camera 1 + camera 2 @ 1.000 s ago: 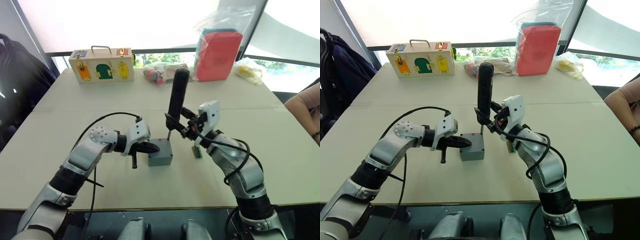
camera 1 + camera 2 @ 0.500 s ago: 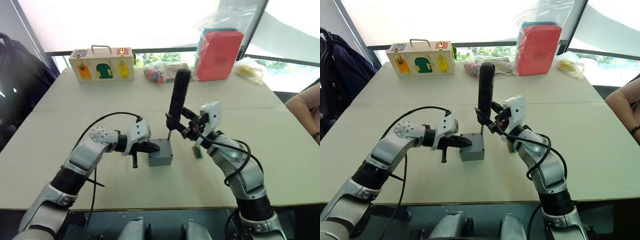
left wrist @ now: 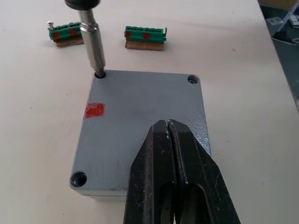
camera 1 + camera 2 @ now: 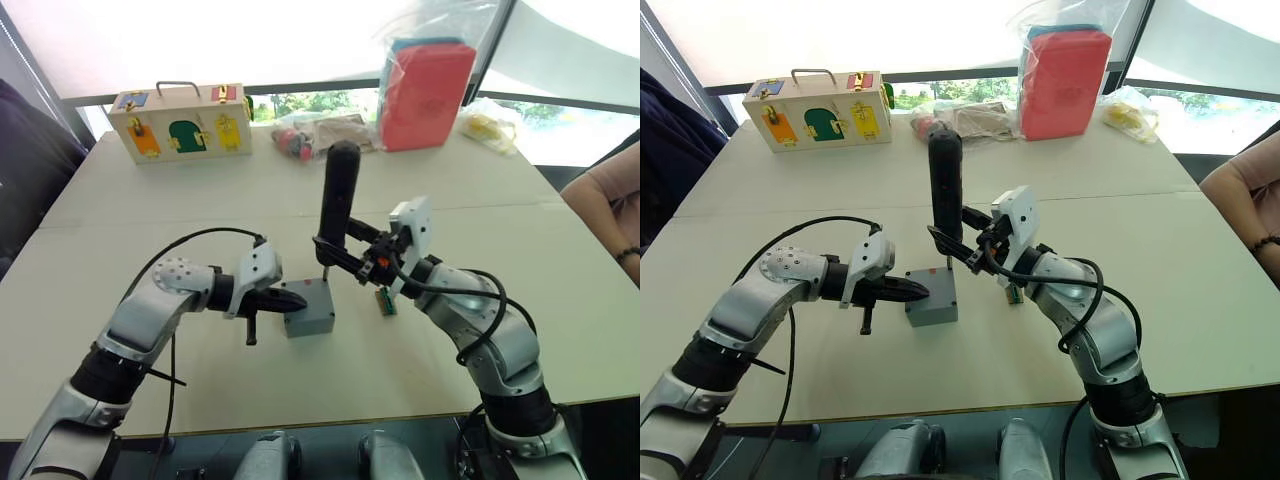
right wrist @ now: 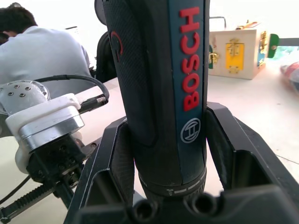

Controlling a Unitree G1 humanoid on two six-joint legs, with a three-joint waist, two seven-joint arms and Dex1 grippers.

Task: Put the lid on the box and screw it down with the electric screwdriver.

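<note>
The grey box stands mid-table with the lid seated flat on top, a red mark near one corner of the lid. My left gripper is shut, and its joined tips rest on the lid's top from the left. The black electric screwdriver stands upright with my right gripper shut around its lower body. Its metal bit sits in the lid's far corner hole. Two other corner holes show open.
Two small green strips lie just right of the box. A wooden box with coloured doors, a bagged red case and other bags line the far edge. A person's arm is at the right edge.
The whole picture has shifted with the camera. Both grippers, the screwdriver and the box keep the same places relative to each other.
</note>
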